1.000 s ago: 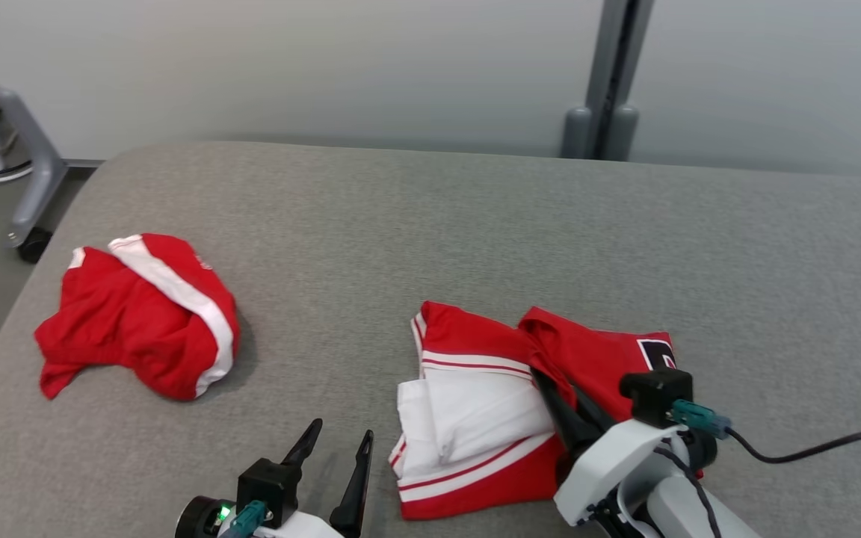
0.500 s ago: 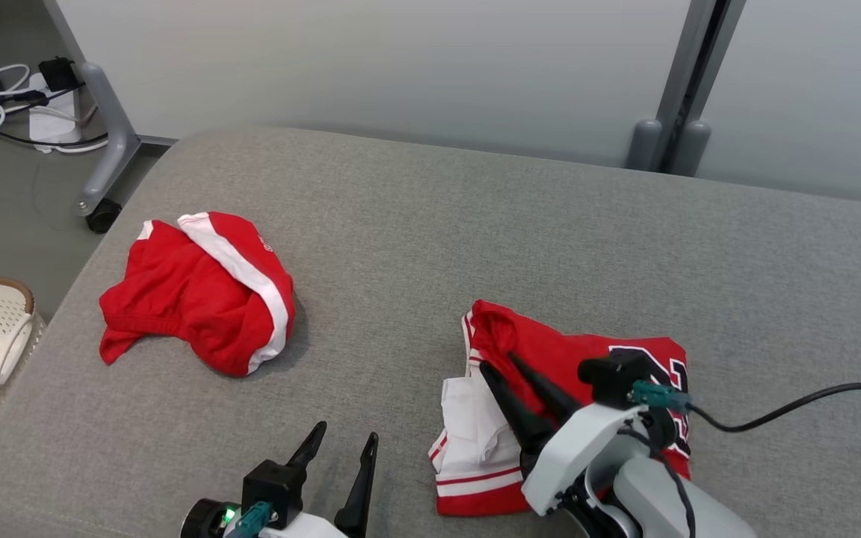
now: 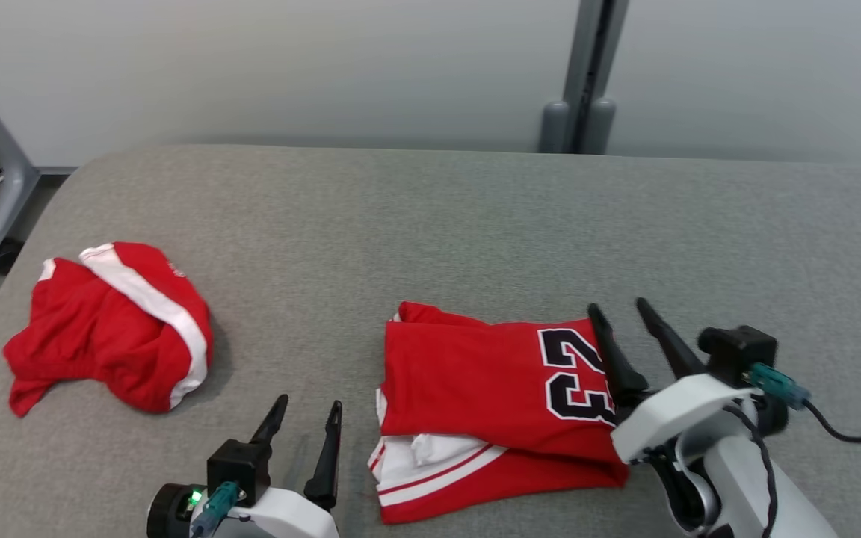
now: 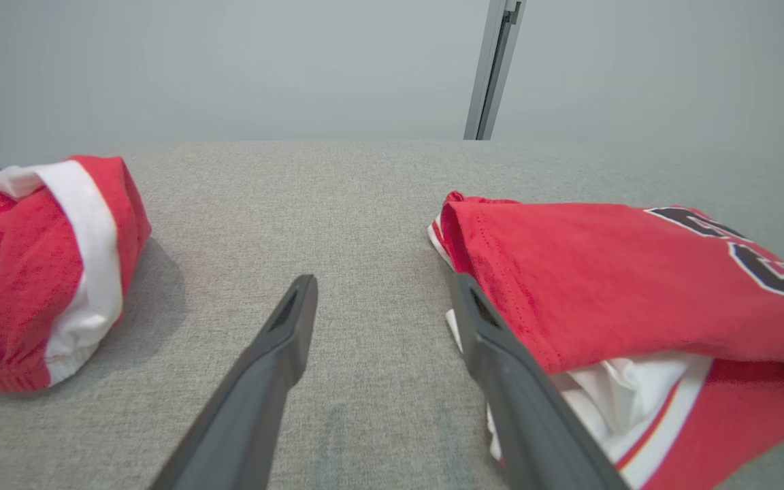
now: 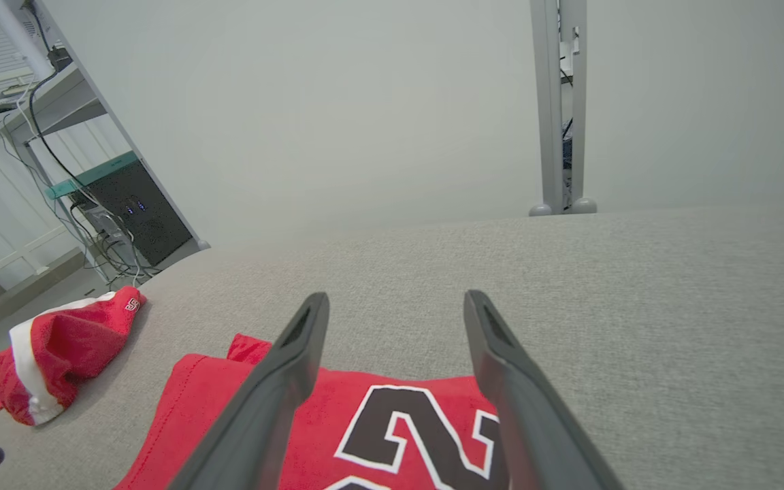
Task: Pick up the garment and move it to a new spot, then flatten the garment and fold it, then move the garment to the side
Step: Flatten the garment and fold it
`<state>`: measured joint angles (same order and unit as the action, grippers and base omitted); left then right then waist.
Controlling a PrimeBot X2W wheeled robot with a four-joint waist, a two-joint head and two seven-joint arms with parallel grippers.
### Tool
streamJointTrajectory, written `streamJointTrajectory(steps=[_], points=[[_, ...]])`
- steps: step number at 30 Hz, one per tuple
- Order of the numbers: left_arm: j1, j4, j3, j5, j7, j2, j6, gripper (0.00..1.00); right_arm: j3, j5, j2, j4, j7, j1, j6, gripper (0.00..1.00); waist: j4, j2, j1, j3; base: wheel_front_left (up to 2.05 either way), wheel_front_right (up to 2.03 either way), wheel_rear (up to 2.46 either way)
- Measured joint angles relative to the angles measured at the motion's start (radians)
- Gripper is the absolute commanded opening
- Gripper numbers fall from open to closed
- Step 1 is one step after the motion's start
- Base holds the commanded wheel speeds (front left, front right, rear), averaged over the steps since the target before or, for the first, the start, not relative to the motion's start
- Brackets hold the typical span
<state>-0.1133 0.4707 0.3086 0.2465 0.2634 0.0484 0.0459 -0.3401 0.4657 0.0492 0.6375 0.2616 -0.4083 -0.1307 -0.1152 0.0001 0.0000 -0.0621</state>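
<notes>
One folded red jersey (image 3: 475, 373), one crumpled red garment (image 3: 102, 336), one grey cushion (image 3: 430, 224)

The number 23 (image 3: 576, 373) stands in black digits with a white outline on the folded red jersey (image 3: 460, 366), right of centre in the lower half of the head view. At the bottom centre of the right wrist view the 2 reads plainly, with only an edge of the next digit beside it. A small pale mark on the crumpled red garment (image 3: 102, 329) at the left is too small to read.
</notes>
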Motion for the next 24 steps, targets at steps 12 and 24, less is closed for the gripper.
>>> streamJointTrajectory(steps=[12, 24], points=[[0.018, -0.017, -0.096, -0.036, 0.000, -0.001, 0.006, 1.00, 0.200, -0.164, -0.001, -0.065, 0.000, 0.167, 0.000, 1.00, 0.100, 0.0000, 0.0000, 0.014, 0.00, 0.00, 0.00], [0.112, -0.050, -0.173, -0.073, 0.000, 0.000, 0.013, 1.00, 0.235, -0.172, -0.001, -0.067, 0.000, 0.263, 0.000, 1.00, 0.123, 0.0000, 0.0000, 0.073, 0.00, 0.00, 0.00]])
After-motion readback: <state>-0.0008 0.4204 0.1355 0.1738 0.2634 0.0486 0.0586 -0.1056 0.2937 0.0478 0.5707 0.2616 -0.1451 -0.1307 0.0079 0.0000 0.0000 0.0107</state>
